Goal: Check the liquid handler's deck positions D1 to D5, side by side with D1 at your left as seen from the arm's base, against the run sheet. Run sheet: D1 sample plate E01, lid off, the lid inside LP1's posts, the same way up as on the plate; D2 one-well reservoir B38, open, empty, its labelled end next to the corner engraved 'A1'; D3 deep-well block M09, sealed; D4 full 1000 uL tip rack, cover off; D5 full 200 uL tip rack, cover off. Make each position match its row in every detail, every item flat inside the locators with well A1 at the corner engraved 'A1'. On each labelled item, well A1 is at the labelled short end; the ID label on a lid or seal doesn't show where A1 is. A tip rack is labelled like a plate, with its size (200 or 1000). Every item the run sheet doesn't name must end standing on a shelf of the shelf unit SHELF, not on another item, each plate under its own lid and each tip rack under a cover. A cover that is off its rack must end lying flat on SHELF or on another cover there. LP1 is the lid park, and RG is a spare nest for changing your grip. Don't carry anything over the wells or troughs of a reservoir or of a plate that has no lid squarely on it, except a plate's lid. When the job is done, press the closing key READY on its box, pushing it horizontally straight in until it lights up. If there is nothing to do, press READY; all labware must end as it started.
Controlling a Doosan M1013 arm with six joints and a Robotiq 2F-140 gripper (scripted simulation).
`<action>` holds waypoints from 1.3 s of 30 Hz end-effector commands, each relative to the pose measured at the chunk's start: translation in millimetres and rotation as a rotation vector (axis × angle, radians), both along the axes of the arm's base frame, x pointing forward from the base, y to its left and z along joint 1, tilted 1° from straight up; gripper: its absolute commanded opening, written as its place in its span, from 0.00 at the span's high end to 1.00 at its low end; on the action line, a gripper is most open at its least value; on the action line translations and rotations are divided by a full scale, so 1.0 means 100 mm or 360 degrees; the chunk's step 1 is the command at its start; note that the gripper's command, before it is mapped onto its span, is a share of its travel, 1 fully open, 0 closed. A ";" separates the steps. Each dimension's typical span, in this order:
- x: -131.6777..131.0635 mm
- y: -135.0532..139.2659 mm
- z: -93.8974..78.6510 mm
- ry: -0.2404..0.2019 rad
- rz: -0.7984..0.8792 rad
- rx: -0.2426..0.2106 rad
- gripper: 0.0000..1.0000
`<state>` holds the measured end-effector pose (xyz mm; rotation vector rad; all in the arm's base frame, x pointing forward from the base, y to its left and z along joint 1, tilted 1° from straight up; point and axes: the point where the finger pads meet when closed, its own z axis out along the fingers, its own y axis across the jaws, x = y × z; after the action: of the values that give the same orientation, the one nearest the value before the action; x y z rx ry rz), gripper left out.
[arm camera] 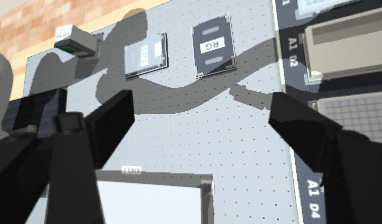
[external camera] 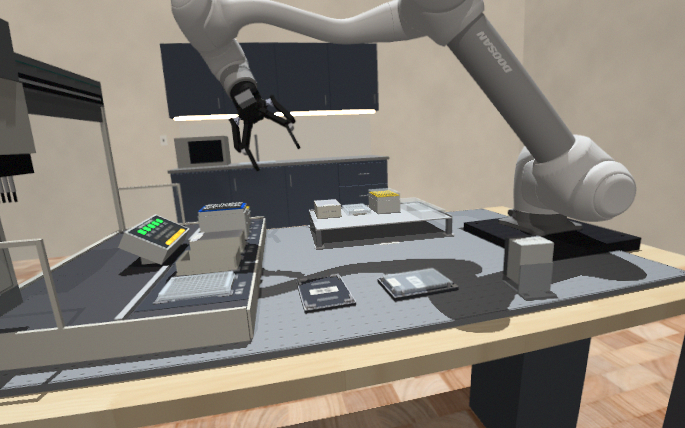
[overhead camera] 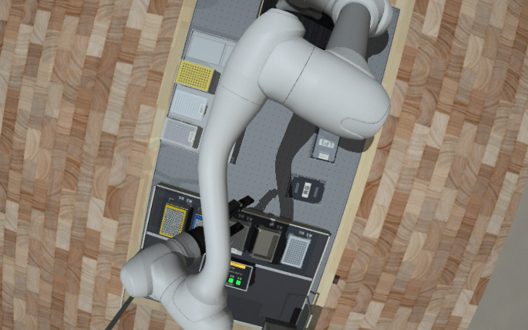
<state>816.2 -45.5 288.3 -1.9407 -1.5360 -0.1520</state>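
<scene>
My gripper (external camera: 270, 139) is open and empty, high above the deck's front edge near D3 and D4; it also shows in the top view (overhead camera: 239, 213) and the wrist view (arm camera: 202, 125). On the deck, a clear well plate (overhead camera: 295, 250) sits at D1, an open tan reservoir (overhead camera: 266, 244) at D2, and a block (overhead camera: 241, 240) at D3, partly hidden by the arm. A blue-rimmed tip rack (overhead camera: 197, 223) is at D4, mostly hidden by the arm. A yellow-rimmed tip rack (overhead camera: 173, 221) is at D5. A clear lid (overhead camera: 325, 144) lies on LP1.
The RG nest (overhead camera: 311, 189) is empty. The shelf unit (external camera: 382, 217) holds a yellow tip rack (overhead camera: 195, 75), two pale items (overhead camera: 190, 104) and clear covers (overhead camera: 210, 47). The READY box (external camera: 530, 264) stands near the arm's base. A control panel (external camera: 155, 233) sits behind the deck.
</scene>
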 end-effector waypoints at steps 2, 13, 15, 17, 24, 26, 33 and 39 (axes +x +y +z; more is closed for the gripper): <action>-0.01 -0.02 0.01 0.0016 -0.0153 -0.0091 0.21; -0.01 0.00 0.01 0.0042 -0.0401 -0.0222 0.21; -0.01 0.00 0.01 0.0047 -0.0458 -0.0252 0.21; -0.01 0.00 0.01 0.0053 -0.0514 -0.0281 0.21; -0.01 0.00 0.01 0.0067 -0.0655 -0.0354 0.21; -0.01 0.00 0.01 0.0073 -0.0711 -0.0383 0.21; -0.01 0.00 0.01 0.0092 -0.0908 -0.0485 0.21; -0.01 0.00 0.01 0.0104 -0.1020 -0.0543 0.21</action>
<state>816.0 -45.3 289.0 -2.5937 -0.9250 -0.1061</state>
